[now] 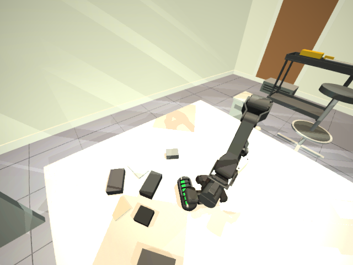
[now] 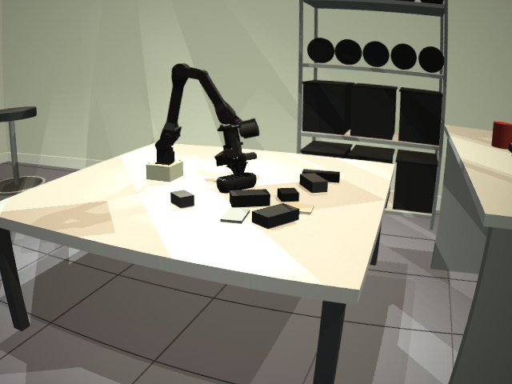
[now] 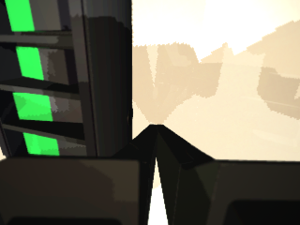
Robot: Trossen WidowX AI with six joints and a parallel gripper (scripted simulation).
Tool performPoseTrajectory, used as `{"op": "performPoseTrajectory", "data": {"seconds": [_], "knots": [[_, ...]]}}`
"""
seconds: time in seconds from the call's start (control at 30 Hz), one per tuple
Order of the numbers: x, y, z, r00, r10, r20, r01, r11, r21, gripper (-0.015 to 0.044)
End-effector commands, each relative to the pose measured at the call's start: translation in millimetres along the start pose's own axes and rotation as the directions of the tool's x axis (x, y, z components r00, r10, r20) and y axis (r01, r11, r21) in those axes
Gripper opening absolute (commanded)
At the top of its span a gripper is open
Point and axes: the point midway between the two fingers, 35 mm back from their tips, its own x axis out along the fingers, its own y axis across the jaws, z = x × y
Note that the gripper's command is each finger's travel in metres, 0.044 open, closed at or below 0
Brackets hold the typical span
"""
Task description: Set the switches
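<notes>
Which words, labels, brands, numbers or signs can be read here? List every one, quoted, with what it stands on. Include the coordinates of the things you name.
None can be read.
Controller unit [image 1: 183, 191] [image 2: 236, 182] [image 3: 108, 80]: tiny pale marks by both ends of the switch row in the top view, too small to read; its underside is out of sight.
Rocker switches [image 1: 183, 185] [image 3: 33, 107]: no legible number in the top or wrist view.
Black bins [image 2: 327, 108] on the shelf: no lettering visible.

We look steeply down past the gripper [image 1: 191, 195] [image 2: 238, 168] [image 3: 156, 128], then across the tabletop [image 1: 271, 199] [image 2: 264, 243] [image 3: 253, 136] from farther off, then closely along its fingers; all share the tabletop.
</notes>
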Motion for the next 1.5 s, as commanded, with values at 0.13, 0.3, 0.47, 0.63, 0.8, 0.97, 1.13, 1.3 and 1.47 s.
{"op": "performPoseTrajectory", "data": {"seconds": [0.13, 0.3, 0.47, 0.63, 0.8, 0.97, 1.13, 1.3, 1.47], "knots": [[3, 2, 0, 1.000, -0.005, 0.003, 0.005, 1.000, -0.005, 0.0000], [3, 4, 0, 1.000, -0.004, 0.003, 0.004, 1.000, -0.005, 0.0000], [4, 6, 0, 1.000, -0.004, 0.003, 0.004, 1.000, -0.005, 0.0000], [-31, 9, -1, 1.000, -0.004, 0.002, 0.004, 1.000, -0.004, 0.0000], [-51, 10, 0, 1.000, -0.005, 0.002, 0.005, 1.000, -0.005, 0.0000], [-51, 20, 9, 0.999, -0.043, 0.015, 0.043, 0.999, -0.018, 0.0000], [-57, 50, 40, 0.981, -0.190, 0.026, 0.191, 0.981, -0.022, 0.0000], [-62, 67, 61, 0.957, -0.290, 0.002, 0.290, 0.957, 0.007, 0.0000], [-62, 67, 61, 0.957, -0.290, 0.002, 0.290, 0.957, 0.007, 0.0000]]}}
